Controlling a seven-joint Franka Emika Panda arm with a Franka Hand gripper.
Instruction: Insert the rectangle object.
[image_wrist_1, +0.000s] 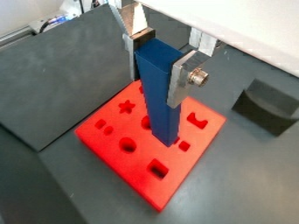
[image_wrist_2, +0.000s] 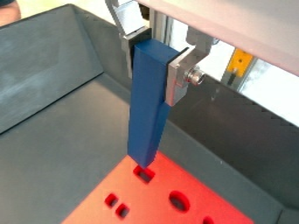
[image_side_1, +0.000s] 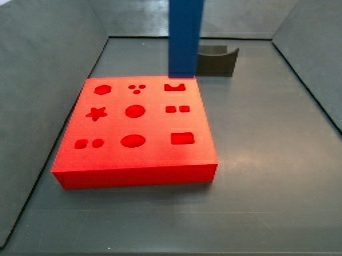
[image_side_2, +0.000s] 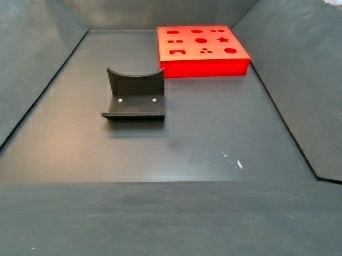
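Note:
My gripper (image_wrist_1: 158, 57) is shut on the top end of the rectangle object (image_wrist_1: 162, 96), a long blue bar that hangs upright. Both show in both wrist views: the gripper (image_wrist_2: 156, 57) grips the bar (image_wrist_2: 146, 105) between its silver fingers. The bar's lower end hovers well above the red board (image_wrist_2: 176, 206). In a side view the bar (image_side_1: 185, 38) seems to come down to the far edge of the board (image_side_1: 134, 165); the gripper is out of frame there. The other side view shows only the board (image_side_2: 203, 66) and the dark fixture.
The dark fixture (image_side_1: 218, 60) stands on the grey floor beyond the board and shows in a wrist view (image_wrist_1: 268, 105) and both side views (image_side_2: 134, 95). Sloped grey walls (image_wrist_1: 59, 70) ring the bin. The board has several shaped holes.

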